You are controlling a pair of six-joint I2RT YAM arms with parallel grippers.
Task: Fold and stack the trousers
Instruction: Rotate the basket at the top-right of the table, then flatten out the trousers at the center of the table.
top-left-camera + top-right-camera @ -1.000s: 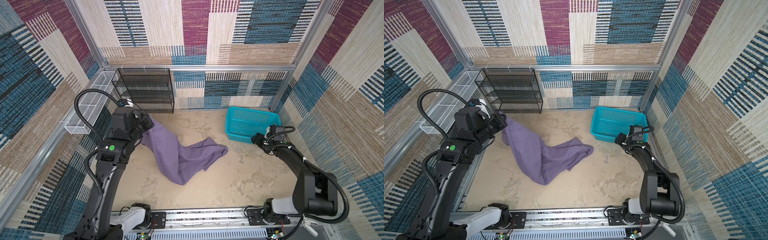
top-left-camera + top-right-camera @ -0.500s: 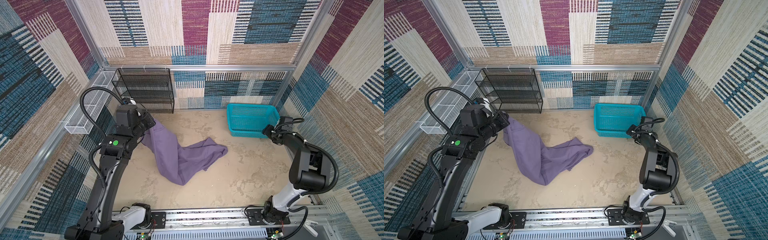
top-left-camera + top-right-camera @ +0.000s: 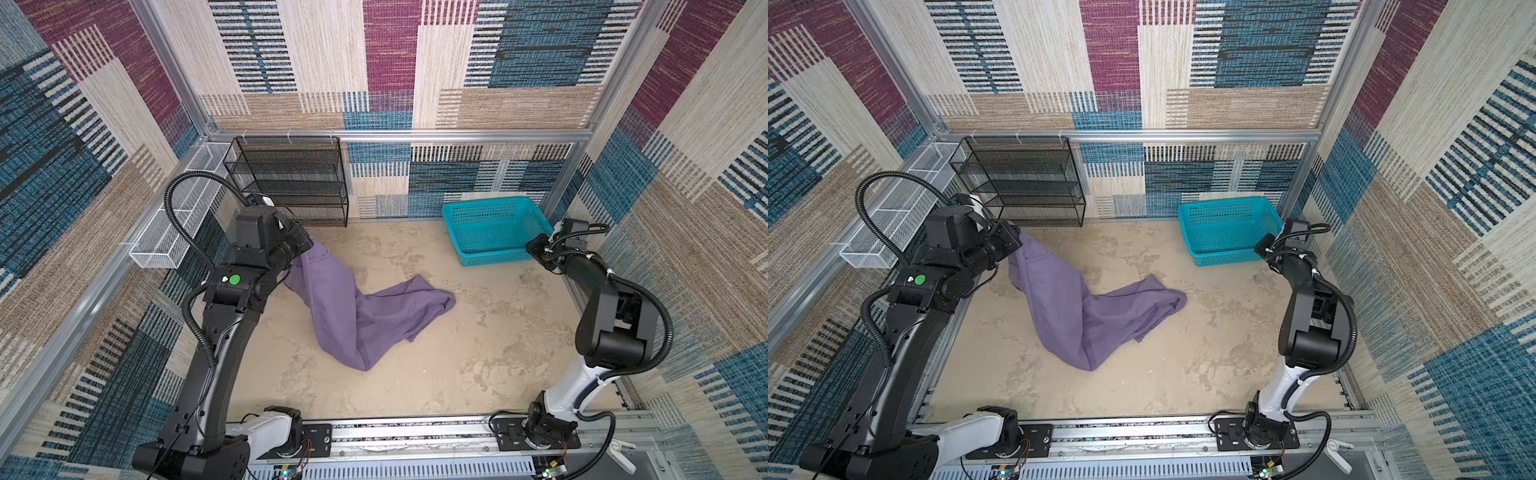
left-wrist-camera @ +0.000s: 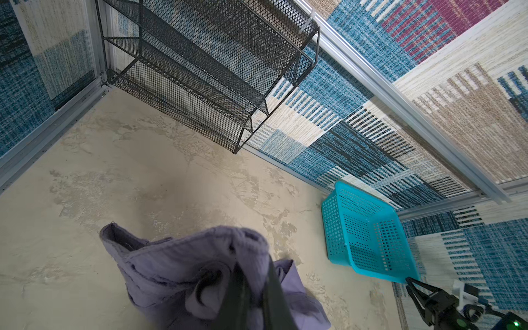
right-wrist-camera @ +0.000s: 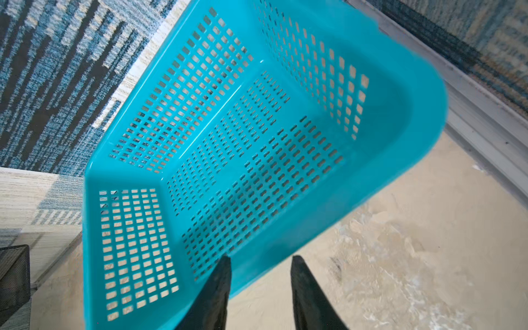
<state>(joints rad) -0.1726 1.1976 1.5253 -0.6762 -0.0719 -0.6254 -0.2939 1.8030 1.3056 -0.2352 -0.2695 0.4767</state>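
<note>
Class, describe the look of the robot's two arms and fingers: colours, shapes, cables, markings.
Both arms are mostly black, turning white near their bases. The left arm carries a round green dot and a ribbed black hose; the right arm has a similar hose. The fingers are black and tapered.

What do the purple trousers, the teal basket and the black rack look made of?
The trousers: soft matte cloth, fibre unclear; it drapes in limp folds. The basket: smooth, faintly glossy moulded plastic with perforated walls. The rack: probably black-coated metal, fine mesh shelves on thin rods.
</note>
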